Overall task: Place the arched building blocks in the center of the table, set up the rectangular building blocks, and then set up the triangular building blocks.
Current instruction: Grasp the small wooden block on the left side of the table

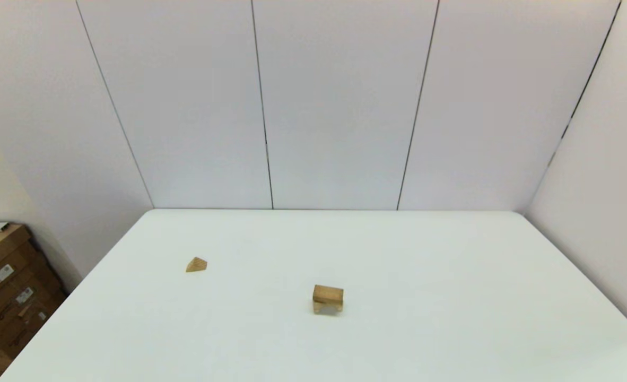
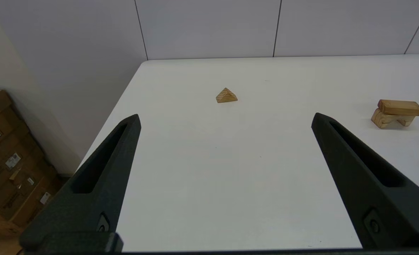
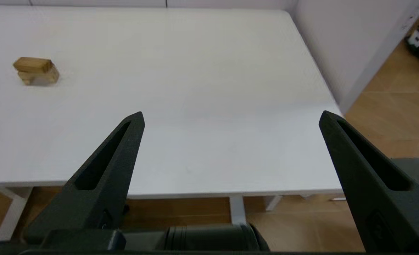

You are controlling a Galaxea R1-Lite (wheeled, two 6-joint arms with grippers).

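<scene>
The chunky light-wood arched block (image 1: 328,306) stands on its two legs near the middle of the large white smooth surface (image 1: 451,297), and the plain flat light-brown rectangular wooden bar (image 1: 328,293) lies across its top, in contact. The small light-wood triangular wedge (image 1: 196,265) sits apart on the robot's left side, ridge up. The left tool (image 2: 225,118) is spread wide and empty, held back at the near left edge with the wedge ahead of it; the right tool (image 3: 230,118) is likewise spread and empty, off the near right edge. The remaining step appears to be setting the wedge on the bar. Recommendation: take the wedge by its flat end faces rather than its slopes, lift clear, centre it over the bar, and lower gently so the stack is not shifted.
</scene>
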